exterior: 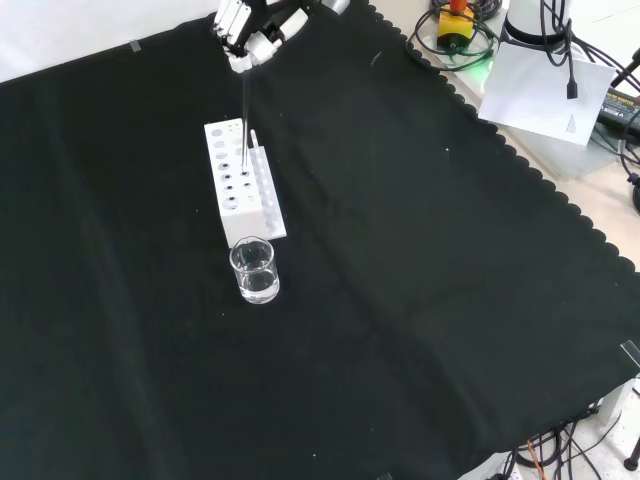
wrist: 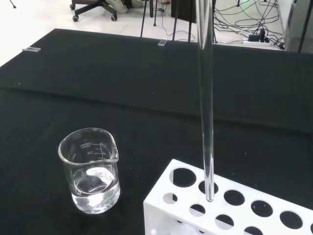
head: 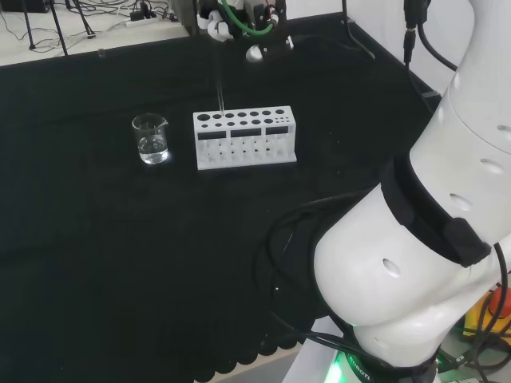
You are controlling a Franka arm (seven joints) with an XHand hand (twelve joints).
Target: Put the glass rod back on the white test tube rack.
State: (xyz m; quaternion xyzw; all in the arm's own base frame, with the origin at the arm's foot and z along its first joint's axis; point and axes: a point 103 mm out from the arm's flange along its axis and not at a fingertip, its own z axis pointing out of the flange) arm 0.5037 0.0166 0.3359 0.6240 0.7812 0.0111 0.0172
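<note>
The white test tube rack (head: 244, 137) stands mid-cloth, its top rows of round holes showing. My hand (head: 239, 24) hovers above it, fingers curled round the upper end of a clear glass rod (exterior: 246, 120) that hangs upright. In the wrist view the glass rod (wrist: 207, 107) ends just over a hole near the end of the rack (wrist: 234, 215) closest to the beaker; whether the tip is inside the hole I cannot tell. In the front view the hand (exterior: 250, 35) is at the top edge, above the rack (exterior: 243, 185).
A small glass beaker (head: 150, 138) with some clear liquid stands close beside the rack's end, nearer the camera in the front view as the beaker (exterior: 254, 270). The arm's white links (head: 431, 239) bulk at the head view's right. Cables lie beyond the cloth's edge.
</note>
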